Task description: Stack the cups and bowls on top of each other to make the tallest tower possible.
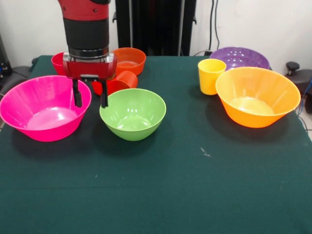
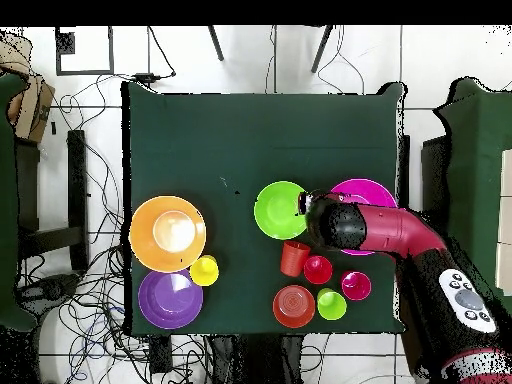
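Item: my claw (image 1: 90,100), spread wide, holding nothing, hanging between the pink bowl (image 1: 44,107) and the green bowl (image 1: 132,113), one finger (image 1: 77,95) over the pink bowl's near rim.

Item: pink and green bowls, side by side on the table (image 1: 156,195), upright, apart. No tower stands yet; nothing is nested.

Item: orange-yellow bowl (image 1: 257,96), well off toward the other side, with the purple bowl (image 1: 240,57) behind it and a yellow cup (image 1: 211,75) beside both.

Item: small orange-red bowl (image 1: 129,59) behind my claw; an orange cup (image 1: 119,82) lies tipped on its side just behind the green bowl.

Item, overhead: three more cups, red (image 2: 318,269), crimson (image 2: 355,285), lime (image 2: 331,304), clustered near the orange-red bowl.

Judgement: I am placed to take the pink bowl by its rim, the thin wall suiting a pinch.
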Available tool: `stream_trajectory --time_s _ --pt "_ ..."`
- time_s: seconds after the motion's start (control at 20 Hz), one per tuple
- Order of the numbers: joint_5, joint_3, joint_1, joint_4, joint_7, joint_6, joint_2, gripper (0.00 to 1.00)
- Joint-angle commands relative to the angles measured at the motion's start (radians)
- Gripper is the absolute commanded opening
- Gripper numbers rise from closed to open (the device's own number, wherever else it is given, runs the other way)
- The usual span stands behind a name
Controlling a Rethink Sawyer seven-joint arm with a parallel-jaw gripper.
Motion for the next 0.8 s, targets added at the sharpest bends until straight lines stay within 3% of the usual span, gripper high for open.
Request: stream_trajectory --time_s 0.05,0.35,0.8 --pt "-0.004 0.022 0.017 0.035 0.041 0.030 -0.017 1.00" --pt "-0.014 0.025 0.017 -0.036 0.019 0.040 0.044 1.00" --pt "-0.032 -0.009 0.014 -0.051 0.024 0.030 0.075 1.00"
